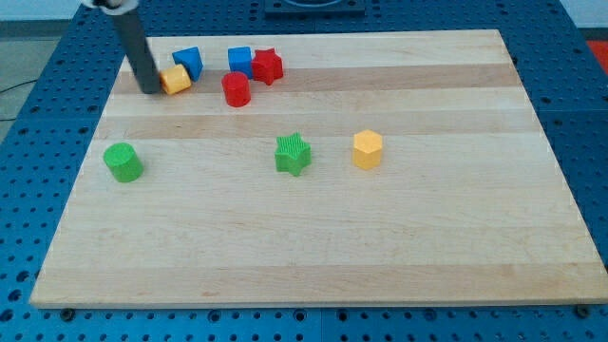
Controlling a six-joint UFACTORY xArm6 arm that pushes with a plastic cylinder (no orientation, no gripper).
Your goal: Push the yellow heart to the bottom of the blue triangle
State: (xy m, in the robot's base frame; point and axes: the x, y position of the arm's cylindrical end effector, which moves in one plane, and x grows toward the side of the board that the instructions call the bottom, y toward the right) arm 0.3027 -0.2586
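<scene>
The tabletop point(313, 247) was a pale wooden board of glued planks, its grain running from the view's left to the view's right; it lay on a blue perforated base point(38, 190) that showed on every side; a dark fixture point(313, 8) sat just past the board at the view's top, too cropped for me to tell what it was; little else of the room was visible.

My rod carried no gripper, so there was no opening to report; my tip point(152, 91) stood near the board's top left corner, touching or just beside the left edge of the yellow heart point(176, 80); the heart's shape was hard to make out at that size. The blue triangle point(188, 62) sat just above and slightly right of the heart, the two touching or nearly so.

Further right lay a blue block point(240, 61), its shape unclear to me, with a red star point(268, 66) touching its right side; a red cylinder point(236, 89) stood just below the blue block, near the heart's right. Well apart, toward the middle of the board, were a green star point(294, 154) and a yellow hexagon point(368, 149); a green cylinder point(123, 162) stood alone at the left, below my tip.
</scene>
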